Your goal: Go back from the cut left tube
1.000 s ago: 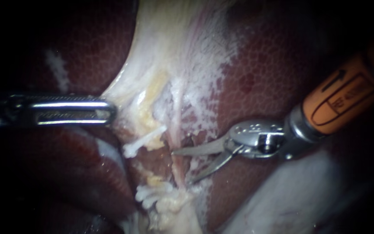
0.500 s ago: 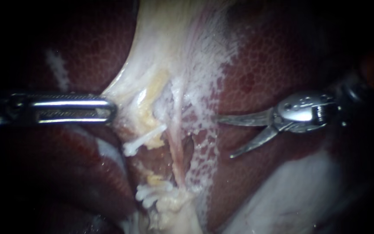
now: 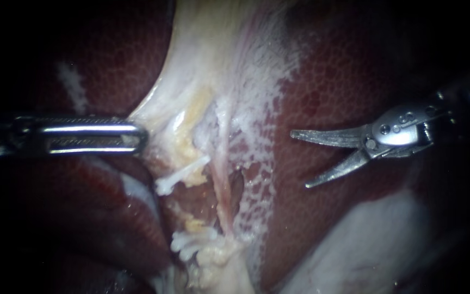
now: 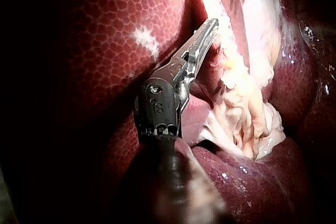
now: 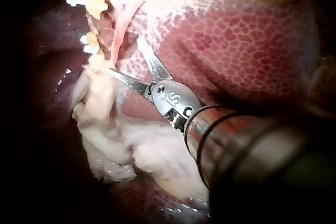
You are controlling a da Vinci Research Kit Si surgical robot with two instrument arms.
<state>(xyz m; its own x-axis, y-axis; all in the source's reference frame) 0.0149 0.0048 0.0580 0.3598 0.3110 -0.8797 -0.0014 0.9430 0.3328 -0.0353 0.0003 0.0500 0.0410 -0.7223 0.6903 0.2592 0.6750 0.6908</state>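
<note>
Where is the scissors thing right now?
In the endoscope view, the right instrument hovers on the right side over the dark red liver, blades open, well right of the white clips.

Left tube: cut through, now in two parts with the ends apart and raw reddish tissue showing in the gap. Upper stump is pale yellow, with a white clip lying slantwise across its end. Lower stump is pale and lumpy, with white clips bunched side by side at its top.
</note>
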